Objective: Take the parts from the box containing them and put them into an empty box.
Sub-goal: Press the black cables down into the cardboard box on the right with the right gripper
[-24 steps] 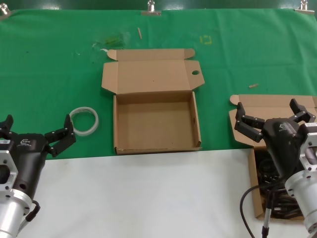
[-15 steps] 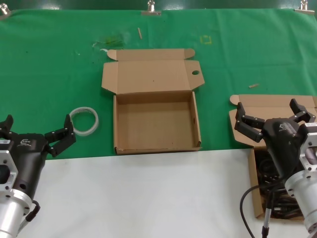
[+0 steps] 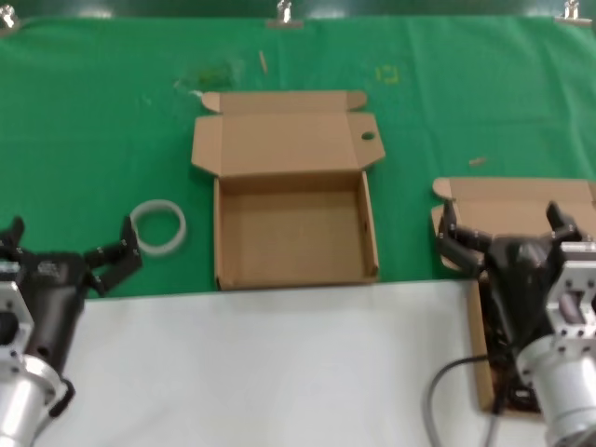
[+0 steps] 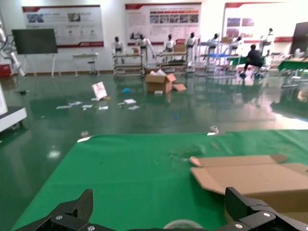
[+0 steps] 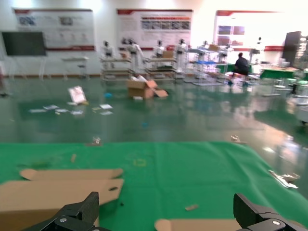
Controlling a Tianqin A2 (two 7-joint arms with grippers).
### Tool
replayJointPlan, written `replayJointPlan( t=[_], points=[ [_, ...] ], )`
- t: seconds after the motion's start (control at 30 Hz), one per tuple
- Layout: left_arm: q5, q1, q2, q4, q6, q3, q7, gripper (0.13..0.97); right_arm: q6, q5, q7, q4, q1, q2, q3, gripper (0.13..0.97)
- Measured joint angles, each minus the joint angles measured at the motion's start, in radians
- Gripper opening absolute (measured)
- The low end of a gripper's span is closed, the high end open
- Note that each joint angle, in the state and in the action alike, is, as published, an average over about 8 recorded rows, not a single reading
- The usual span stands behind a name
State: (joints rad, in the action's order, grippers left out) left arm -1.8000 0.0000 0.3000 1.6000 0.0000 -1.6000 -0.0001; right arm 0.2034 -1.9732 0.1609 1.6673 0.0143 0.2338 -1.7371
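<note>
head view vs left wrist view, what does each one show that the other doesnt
Only the head view shows the white tabletop, the right gripper open over the box containing them, the dark parts inside it, and the empty box tray's bare floor. Only the left wrist view shows the hall beyond, with display boards and racks. Both show the green cloth, the open left gripper, the holed lid and the tape ring.

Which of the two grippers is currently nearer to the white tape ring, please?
The left. The left gripper, fingers open, sits just beside the white tape ring, on its near left side. The right gripper, also open, is far across the table, over the box of black cables.
</note>
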Motion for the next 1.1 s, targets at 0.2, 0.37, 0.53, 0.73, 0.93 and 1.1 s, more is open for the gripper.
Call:
replayJointPlan(
  t=[0.2,0.37,0.53,0.73,0.93,1.1],
  points=[
    [0.000,0.000,0.000,0.000,0.000,0.000,0.000,0.966,0.186,-0.147,0.179,0.084,0.043,-0.003,-0.064,0.966],
    [0.000,0.000,0.000,0.000,0.000,0.000,0.000,0.966,0.273,-0.200,0.272,0.131,0.069,-0.003,-0.075,0.966],
    [0.000,0.000,0.000,0.000,0.000,0.000,0.000,0.966,0.420,-0.187,0.423,0.191,0.132,-0.004,-0.066,0.966],
    [0.000,0.000,0.000,0.000,0.000,0.000,0.000,0.966,0.636,-0.162,0.693,0.239,0.196,-0.004,-0.043,0.966],
    [0.000,0.000,0.000,0.000,0.000,0.000,0.000,0.966,0.753,-0.244,0.961,0.244,0.182,-0.004,-0.017,0.966],
    [0.000,0.000,0.000,0.000,0.000,0.000,0.000,0.966,0.792,-0.342,1.184,0.216,0.130,-0.004,0.000,0.966]
  ],
)
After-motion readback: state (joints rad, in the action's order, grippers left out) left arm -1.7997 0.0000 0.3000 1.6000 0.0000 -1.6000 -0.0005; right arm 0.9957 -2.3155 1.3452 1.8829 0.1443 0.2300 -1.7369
